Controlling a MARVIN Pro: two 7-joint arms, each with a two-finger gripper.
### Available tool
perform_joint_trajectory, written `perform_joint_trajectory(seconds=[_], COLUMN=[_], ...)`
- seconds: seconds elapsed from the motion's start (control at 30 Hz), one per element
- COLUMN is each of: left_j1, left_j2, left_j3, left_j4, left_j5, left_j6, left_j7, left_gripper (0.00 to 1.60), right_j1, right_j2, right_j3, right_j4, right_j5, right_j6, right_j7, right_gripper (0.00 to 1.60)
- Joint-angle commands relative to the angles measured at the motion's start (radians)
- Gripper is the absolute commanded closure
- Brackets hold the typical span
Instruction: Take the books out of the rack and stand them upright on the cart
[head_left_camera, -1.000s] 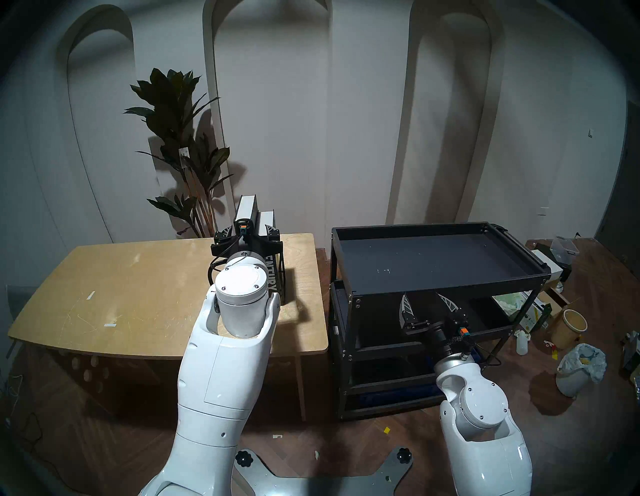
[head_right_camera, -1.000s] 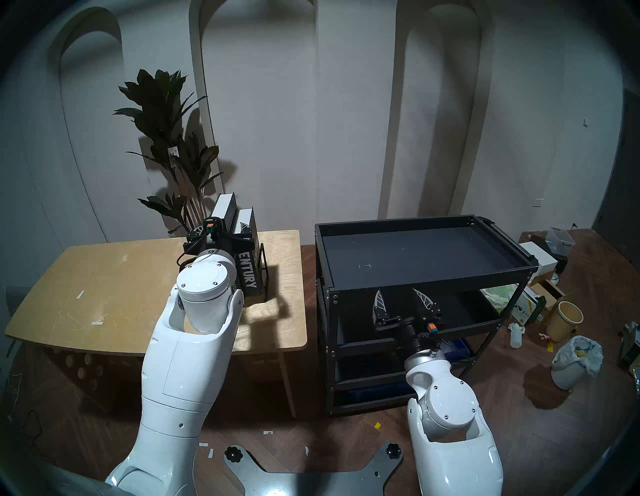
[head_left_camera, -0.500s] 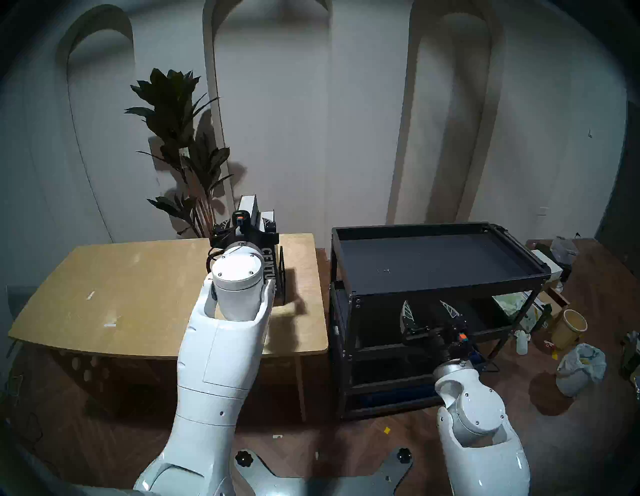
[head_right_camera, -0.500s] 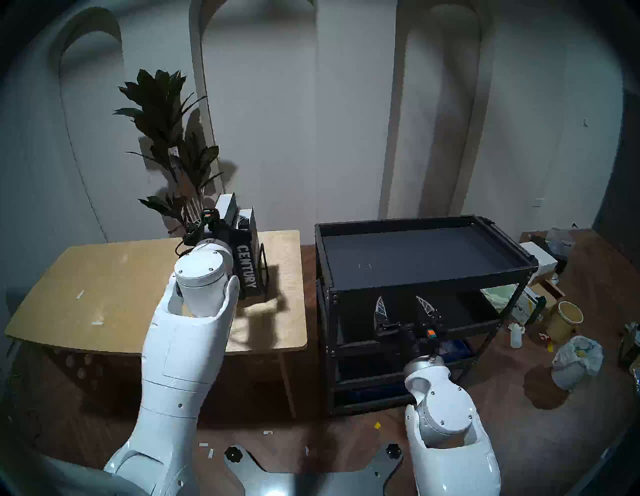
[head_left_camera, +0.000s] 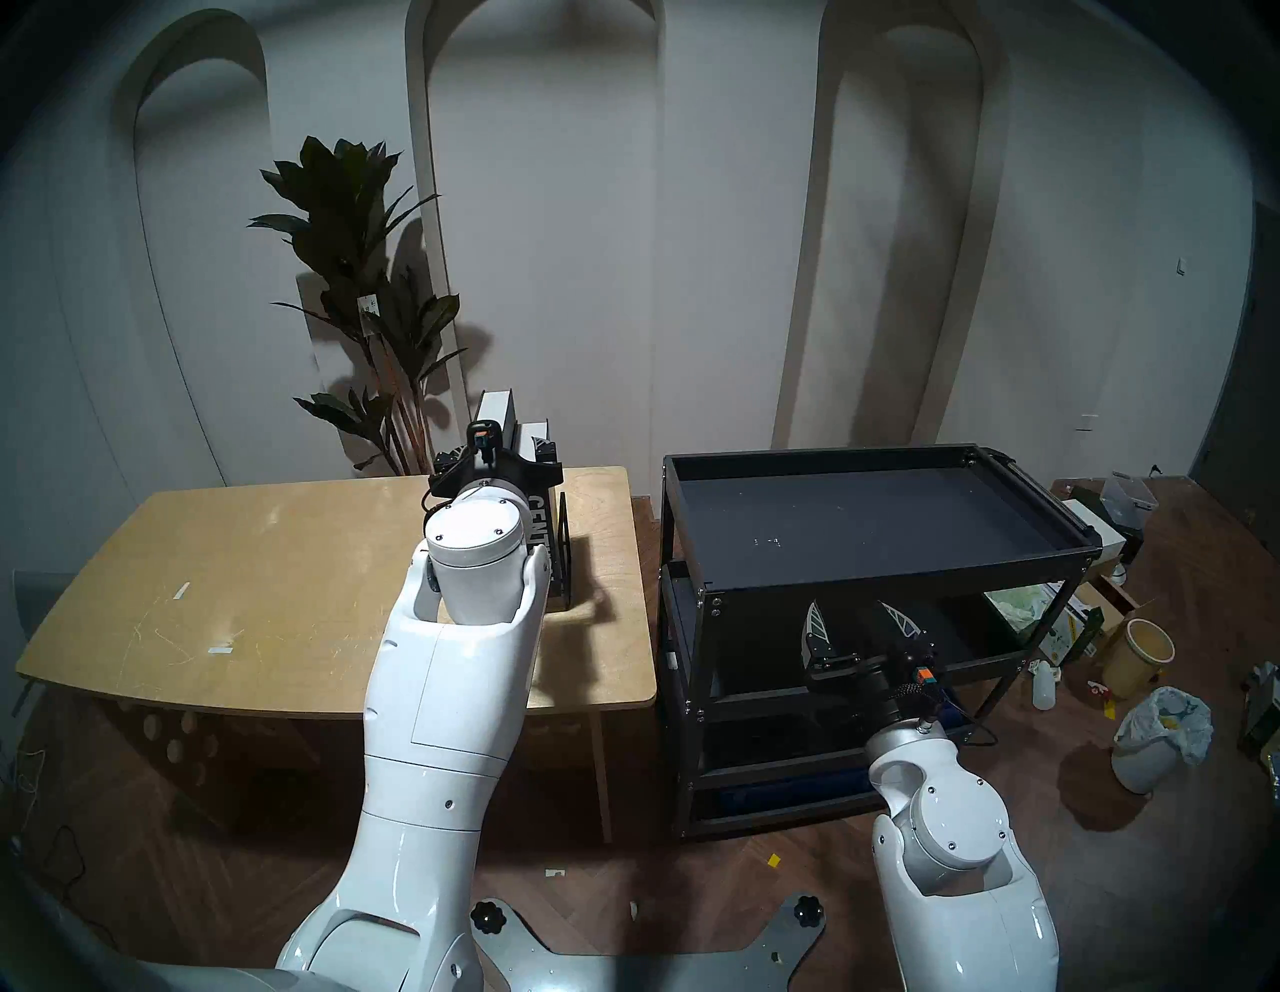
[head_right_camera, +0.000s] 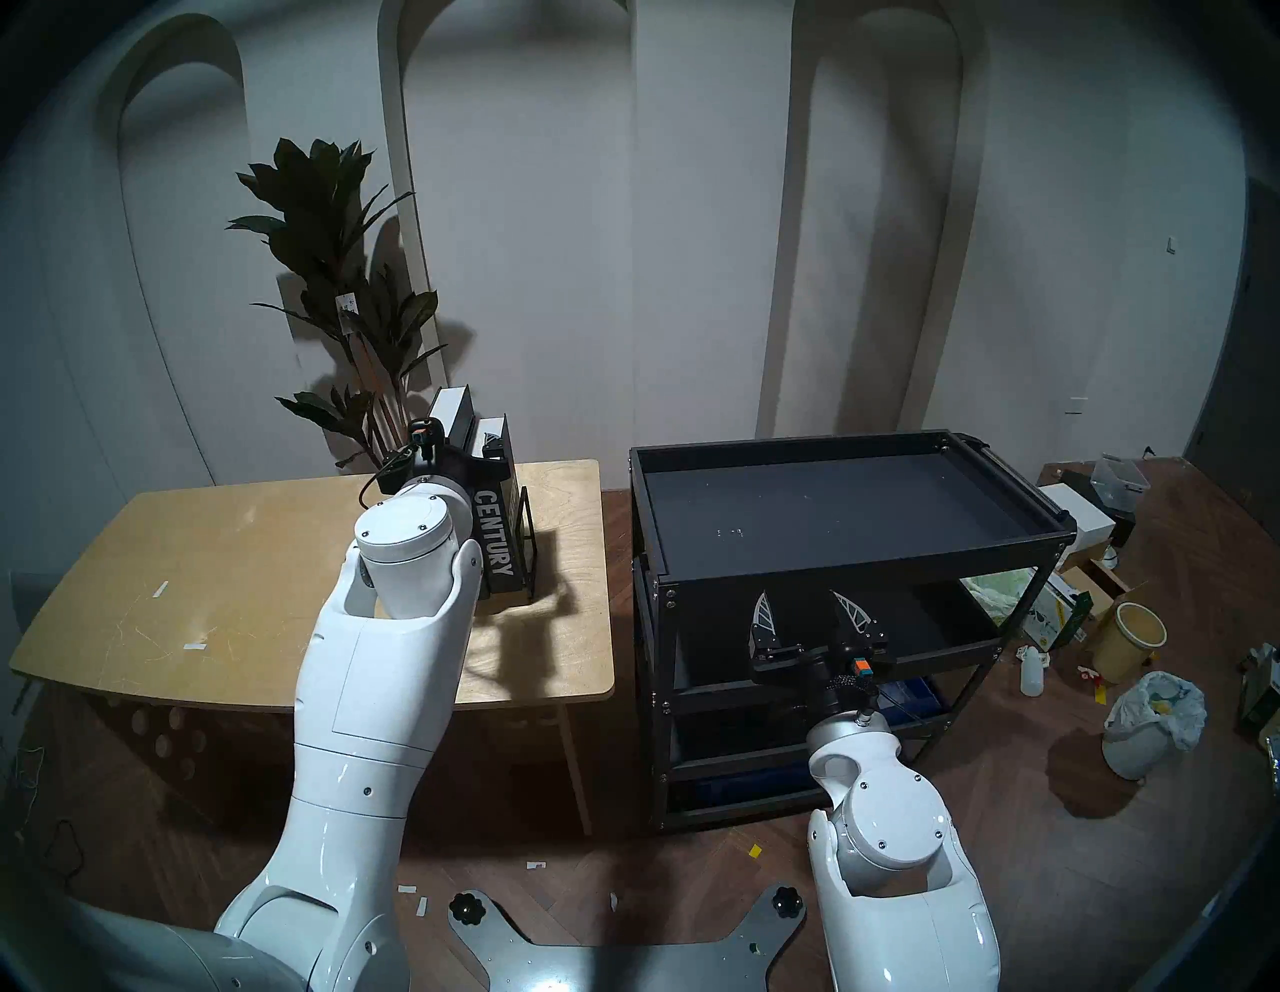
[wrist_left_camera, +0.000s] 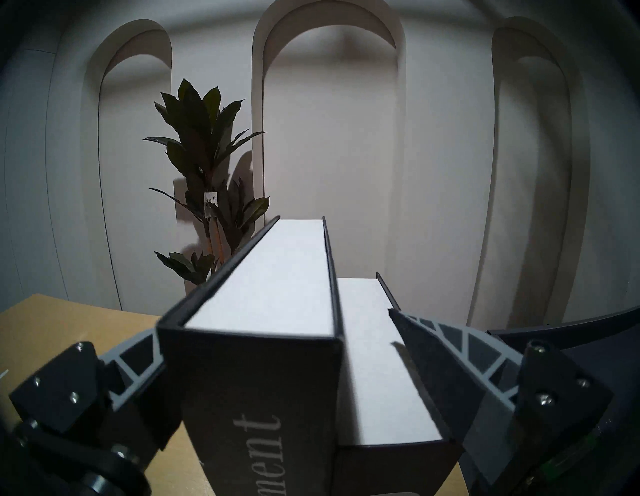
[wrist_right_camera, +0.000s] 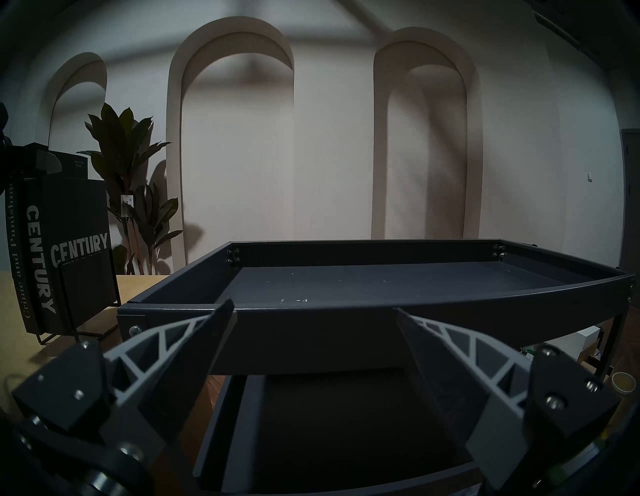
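Two black books stand in the thin wire rack (head_left_camera: 562, 547) at the wooden table's far right. The taller book (head_left_camera: 497, 412) (wrist_left_camera: 270, 277) is on the left. The shorter "CENTURY" book (head_right_camera: 495, 533) (wrist_left_camera: 374, 346) (wrist_right_camera: 40, 256) is on the right. My left gripper (head_left_camera: 497, 454) (wrist_left_camera: 277, 318) is open at the books' near upper ends, one finger left of the taller book, the other over the shorter book's top. I cannot tell whether the fingers touch the books. My right gripper (head_left_camera: 852, 613) (wrist_right_camera: 313, 306) is open and empty, low in front of the black cart (head_left_camera: 893, 571), just below the top tray's front rim.
The cart's top tray (wrist_right_camera: 381, 284) holds nothing. A tall potted plant (head_left_camera: 360, 277) stands behind the table (head_left_camera: 277, 589). A bucket (head_left_camera: 1139, 654), a white bag (head_left_camera: 1163, 734) and boxes litter the floor right of the cart.
My left arm has reached forward, so the open fingers now sit further along the taller book's two sides. The right gripper has dropped slightly and stays open.
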Motion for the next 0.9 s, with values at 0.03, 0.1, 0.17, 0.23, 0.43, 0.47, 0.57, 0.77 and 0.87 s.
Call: perform_joint_trajectory(seconds=[0.03, 0.1, 0.17, 0.23, 0.43, 0.47, 0.57, 0.77, 0.87], left_j1=[-0.047, -0.047, -0.046, -0.045, -0.041, -0.039, -0.034, -0.031, -0.031], left_j2=[-0.006, -0.007, -0.009, -0.009, -0.018, -0.020, -0.024, -0.022, -0.021], left_j3=[0.000, -0.002, -0.003, -0.002, -0.007, -0.009, -0.011, -0.011, -0.012], left_j4=[-0.012, -0.016, -0.021, -0.023, -0.013, -0.013, -0.015, -0.024, -0.026], left_j5=[0.004, -0.001, -0.004, -0.004, -0.008, -0.011, -0.014, -0.018, -0.021], left_j6=[-0.025, -0.028, -0.031, -0.028, -0.039, -0.042, -0.063, -0.063, -0.054], left_j7=[0.009, 0.007, 0.006, 0.008, 0.016, 0.017, 0.022, 0.022, 0.021], left_gripper=[0.00, 0.00, 0.00, 0.00, 0.00, 0.00, 0.06, 0.20, 0.21], right_j1=[0.017, 0.019, 0.022, 0.026, 0.035, 0.036, 0.041, 0.048, 0.051], right_j2=[0.006, 0.008, 0.009, 0.011, 0.016, 0.017, 0.018, 0.019, 0.019], right_j3=[0.002, 0.001, 0.001, -0.001, -0.003, -0.002, -0.002, -0.002, -0.003], right_j4=[-0.007, -0.005, -0.002, 0.002, 0.011, 0.012, 0.018, 0.025, 0.027], right_j5=[-0.002, -0.003, -0.003, -0.002, -0.001, 0.000, 0.000, 0.000, 0.001], right_j6=[0.001, 0.002, 0.003, 0.003, 0.007, 0.007, 0.009, 0.011, 0.012], right_j7=[0.001, 0.002, 0.002, 0.003, 0.006, 0.007, 0.009, 0.013, 0.015], right_gripper=[0.00, 0.00, 0.00, 0.00, 0.00, 0.00, 0.00, 0.00, 0.00])
